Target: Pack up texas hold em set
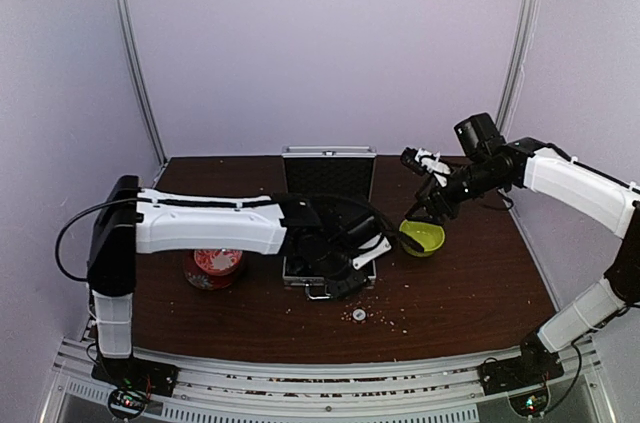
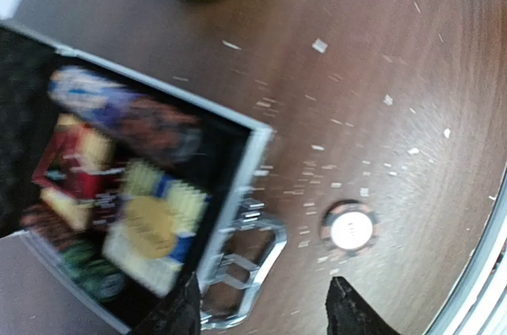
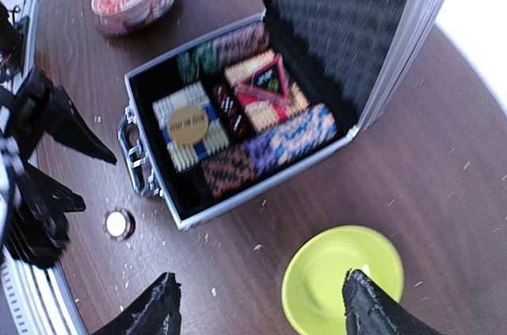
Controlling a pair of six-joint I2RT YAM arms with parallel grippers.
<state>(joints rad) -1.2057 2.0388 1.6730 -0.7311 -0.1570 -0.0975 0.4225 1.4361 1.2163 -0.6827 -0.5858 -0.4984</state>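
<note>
Case [image 3: 238,121] is sitting open mid-table, mostly packed with chips, cards and buttons. One chip [image 2: 350,228] is lying loose on the near side, so that and the lid are left. Left gripper [image 2: 261,311] and right gripper [image 3: 257,307] are both hanging open, empty.

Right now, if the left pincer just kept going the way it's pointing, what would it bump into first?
Probably the bare table between the case's handle and the loose chip. The left pincer is open, pointing down there. The chip looks nearest its path, but depth is unclear.
</note>
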